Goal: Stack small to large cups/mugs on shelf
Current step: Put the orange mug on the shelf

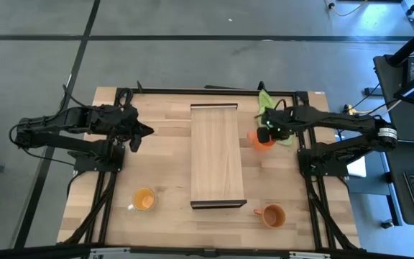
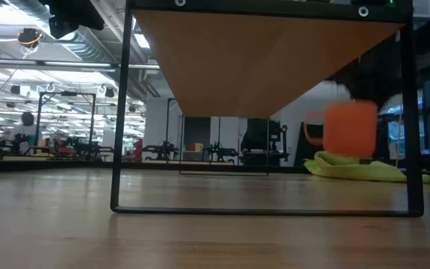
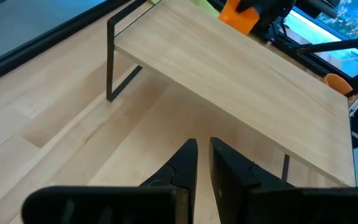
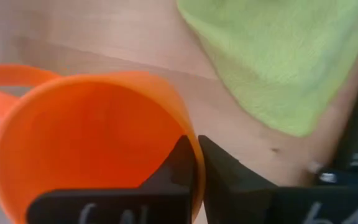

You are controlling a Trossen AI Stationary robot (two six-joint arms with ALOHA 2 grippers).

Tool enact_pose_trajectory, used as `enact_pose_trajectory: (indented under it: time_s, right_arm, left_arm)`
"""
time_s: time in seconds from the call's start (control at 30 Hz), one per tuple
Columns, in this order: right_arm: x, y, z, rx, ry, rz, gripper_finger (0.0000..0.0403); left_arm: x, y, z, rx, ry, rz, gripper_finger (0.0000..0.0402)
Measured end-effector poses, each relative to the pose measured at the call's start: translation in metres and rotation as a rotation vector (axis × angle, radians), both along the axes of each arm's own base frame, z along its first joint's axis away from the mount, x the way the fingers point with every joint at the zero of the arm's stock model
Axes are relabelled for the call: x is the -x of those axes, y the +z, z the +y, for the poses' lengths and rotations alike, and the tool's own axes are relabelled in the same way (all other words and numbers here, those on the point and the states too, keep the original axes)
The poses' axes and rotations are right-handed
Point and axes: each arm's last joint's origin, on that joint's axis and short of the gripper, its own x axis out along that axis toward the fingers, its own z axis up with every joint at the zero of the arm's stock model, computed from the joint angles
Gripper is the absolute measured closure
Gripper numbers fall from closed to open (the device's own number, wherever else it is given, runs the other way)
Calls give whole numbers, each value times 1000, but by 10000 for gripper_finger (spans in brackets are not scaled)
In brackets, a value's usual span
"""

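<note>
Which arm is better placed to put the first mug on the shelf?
Right. The right gripper is shut on the bright orange mug's rim beside the shelf; the left gripper holds nothing.

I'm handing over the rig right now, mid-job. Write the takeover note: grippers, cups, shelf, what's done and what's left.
Right gripper: shut on the rim of the bright orange mug, holding it off the table beside the shelf, near the green cloth.
Left gripper: fingers close together, holding nothing, on the shelf's other side.
Yellow-orange mug and brown-orange mug: on the table near the shelf's front end.
Done: one mug lifted.
Left: nothing is on the shelf yet; all three to stack.
</note>
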Motion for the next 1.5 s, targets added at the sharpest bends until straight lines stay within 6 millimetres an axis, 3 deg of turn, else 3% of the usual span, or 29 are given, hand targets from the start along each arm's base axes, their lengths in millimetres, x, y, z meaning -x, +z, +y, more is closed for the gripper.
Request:
enact_pose_trajectory:
  time_s: [0.27,0.4,0.5,0.73,0.87,1.03,1.2,1.5]
  right_arm:
    - [-2,101,-2,51,208,-21,394]
    - [-30,141,-5,108,348,-54,394]
    - [-62,155,-10,129,442,-25,394]
    - [-137,142,-42,102,583,2,389]
    - [-164,134,-57,104,613,-6,389]
    - [-191,129,-62,67,636,-76,389]
    - [-199,113,-56,21,629,-34,388]
    - [-204,112,-53,44,555,-44,387]
  left_arm:
    - [0,0,0,2,-7,1,366]
    - [-1,0,0,-6,-16,7,366]
    - [-2,-1,-1,2,-36,12,366]
    - [-5,-8,-1,48,-9,84,366]
    - [-7,-12,0,50,-2,132,366]
    - [-13,-14,1,31,15,153,366]
    - [-16,-16,1,6,11,174,366]
    - [-17,-16,1,-10,0,181,366]
